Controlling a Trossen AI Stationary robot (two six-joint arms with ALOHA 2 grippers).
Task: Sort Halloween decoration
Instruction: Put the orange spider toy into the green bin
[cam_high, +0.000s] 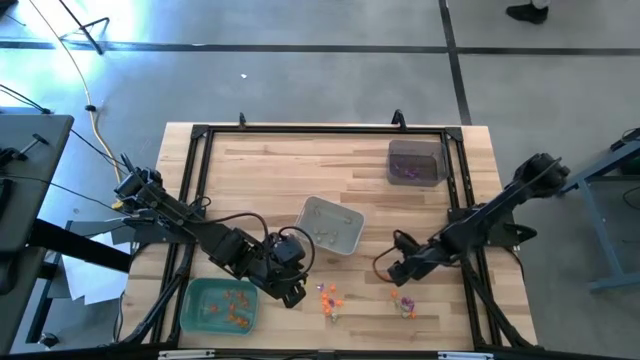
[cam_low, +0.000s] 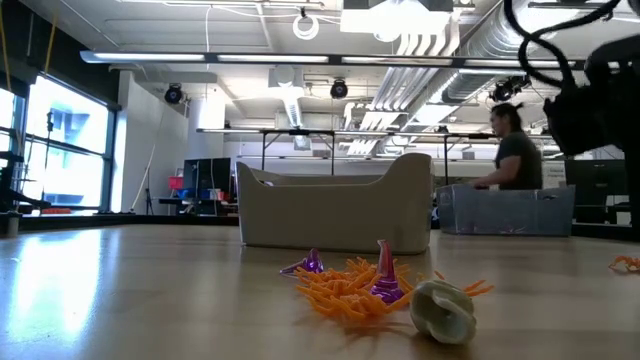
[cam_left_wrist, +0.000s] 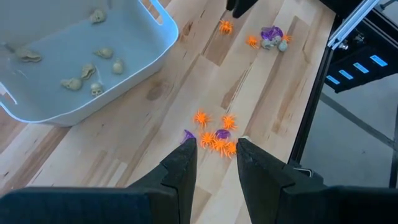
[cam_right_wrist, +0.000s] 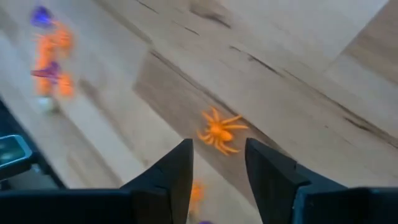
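Note:
A small heap of orange spiders and purple trinkets (cam_left_wrist: 216, 135) lies on the wooden table near its front edge; it also shows in the high view (cam_high: 330, 298) and in the low view (cam_low: 360, 285), with a pale skull (cam_low: 443, 310) beside it. My left gripper (cam_left_wrist: 214, 152) is open just short of this heap, touching nothing. A second small group (cam_high: 403, 303) lies to the right. My right gripper (cam_right_wrist: 217, 155) is open above a single orange spider (cam_right_wrist: 219, 132), which lies on the table just ahead of the fingertips.
A green tray (cam_high: 192, 310) with orange trinkets stands at the front left. A pale grey tray (cam_high: 352, 240) with pale skulls stands mid-table. A dark tray (cam_high: 417, 150) with purple trinkets stands at the far right. A person (cam_low: 517, 150) shows in the room behind.

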